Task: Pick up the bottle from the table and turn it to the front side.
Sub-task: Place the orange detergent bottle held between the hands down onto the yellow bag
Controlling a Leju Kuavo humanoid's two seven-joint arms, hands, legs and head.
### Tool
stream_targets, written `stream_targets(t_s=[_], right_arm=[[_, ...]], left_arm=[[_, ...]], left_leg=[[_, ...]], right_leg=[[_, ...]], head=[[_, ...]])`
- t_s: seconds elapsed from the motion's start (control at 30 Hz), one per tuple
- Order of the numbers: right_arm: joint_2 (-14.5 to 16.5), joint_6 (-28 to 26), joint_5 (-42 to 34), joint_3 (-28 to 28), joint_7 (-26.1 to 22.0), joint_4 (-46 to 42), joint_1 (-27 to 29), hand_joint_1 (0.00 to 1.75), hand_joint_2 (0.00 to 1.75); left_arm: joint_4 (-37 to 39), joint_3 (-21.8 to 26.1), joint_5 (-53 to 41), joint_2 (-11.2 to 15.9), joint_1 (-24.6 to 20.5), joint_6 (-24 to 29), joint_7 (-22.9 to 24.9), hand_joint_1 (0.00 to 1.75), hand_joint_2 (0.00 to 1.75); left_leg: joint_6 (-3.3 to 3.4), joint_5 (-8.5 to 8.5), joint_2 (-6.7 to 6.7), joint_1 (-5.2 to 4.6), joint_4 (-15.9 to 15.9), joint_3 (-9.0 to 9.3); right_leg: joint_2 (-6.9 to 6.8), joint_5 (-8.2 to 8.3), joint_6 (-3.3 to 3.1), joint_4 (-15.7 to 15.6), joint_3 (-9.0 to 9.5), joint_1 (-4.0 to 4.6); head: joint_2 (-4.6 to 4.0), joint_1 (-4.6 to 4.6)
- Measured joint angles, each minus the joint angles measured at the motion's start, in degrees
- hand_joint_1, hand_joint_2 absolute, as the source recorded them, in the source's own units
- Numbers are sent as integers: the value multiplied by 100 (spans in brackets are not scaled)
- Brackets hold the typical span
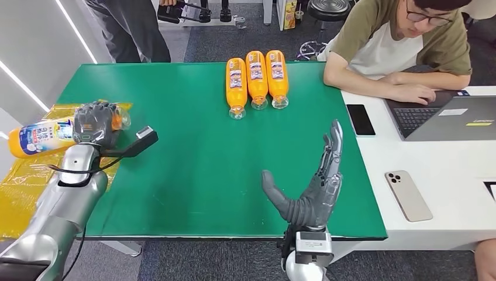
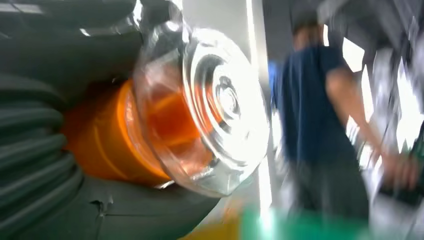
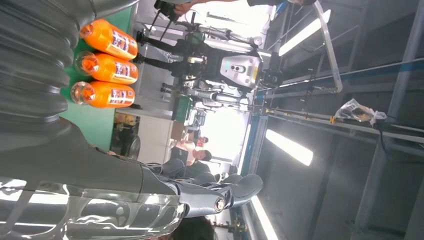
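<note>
Left hand grips an orange bottle near its cap, lifted off the left edge of the green table, lying sideways, label up. Pick-up looks done; placing it remains, probably beside the three bottles in a row. Right hand is spread, holding nothing. Left wrist view adds the clear bottle cap; head view shows the label.
</note>
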Motion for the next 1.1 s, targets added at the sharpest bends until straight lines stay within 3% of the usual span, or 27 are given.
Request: stream_targets(t_s=[0.17,0.4,0.67,0.7,0.8,0.83,1.1], right_arm=[[6,0,-2,33,34,2,-42,0,175],[31,0,4,102,150,49,-186,0,175],[44,0,125,104,222,61,-209,0,175],[44,0,126,104,222,61,-210,0,175],[45,1,146,104,222,61,-214,0,175],[45,1,165,104,223,61,-215,0,175],[46,1,207,104,251,51,-216,0,175]], left_arm=[[410,-383,-9,60,30,-492,-88,175,175],[700,-952,-1,80,118,-1240,-1276,175,175],[838,-1161,69,53,144,-1460,-1441,175,175],[850,-1178,69,49,145,-1463,-1437,147,175],[875,-1198,73,22,147,-1447,-1325,16,175],[880,-1198,86,7,147,-1437,-1245,0,175],[902,-1197,249,-139,145,-1427,-927,0,175]], left_leg=[[0,0,-5,0,0,-6],[0,0,-5,0,0,-6],[0,0,-9,0,0,-7],[0,0,-8,0,-1,-7],[0,0,-8,0,0,-7],[0,0,-9,0,0,-7],[0,0,-10,0,0,-6]], right_leg=[[-3,-1,1,0,-2,0],[-4,-1,1,0,-3,0],[-7,-1,1,1,-3,0],[-6,-1,1,1,-3,0],[-7,-1,1,1,-3,0],[-7,-1,1,0,-3,0],[-8,-1,1,0,-2,0]], head=[[1,0],[1,1],[1,1],[1,1],[1,1],[1,1],[1,1]])
